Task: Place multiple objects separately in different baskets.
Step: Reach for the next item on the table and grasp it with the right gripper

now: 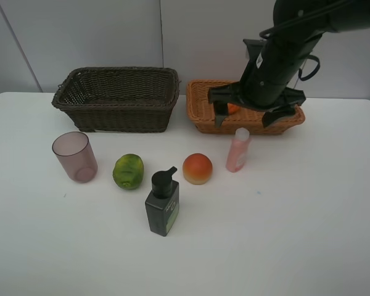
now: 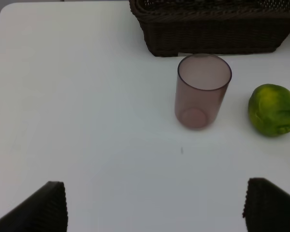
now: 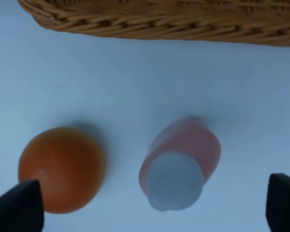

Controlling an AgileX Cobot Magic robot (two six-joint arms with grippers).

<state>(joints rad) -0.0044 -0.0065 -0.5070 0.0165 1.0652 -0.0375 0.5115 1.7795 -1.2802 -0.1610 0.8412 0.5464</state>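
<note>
Jaws on both arms stand wide apart and grip nothing. From the high camera, the right gripper (image 1: 246,120) hangs over the table just at 6 o'clock of the shallow orange-tan wicker basket (image 1: 200,117). A round orange (image 1: 233,108) shows between its fingers, mostly hidden, down inside the basket. At 9 o'clock of that basket sits the deep dark brown wicker basket (image 1: 117,102).

On the white table (image 1: 296,234) a row runs from 9 o'clock to 3 o'clock: the upright translucent mauve cup (image 1: 75,157), the green fruit (image 1: 128,171), the red-yellow peach-like fruit (image 1: 197,168), then the pink white-capped bottle (image 1: 238,150) standing just at 6 o'clock of the tan basket. At 6 o'clock of the gap between green fruit and peach stands the dark pump bottle (image 1: 162,203). In its wrist view the left gripper (image 2: 159,208) hovers over bare table, with cup and green fruit ahead of it, well apart from its fingers
</note>
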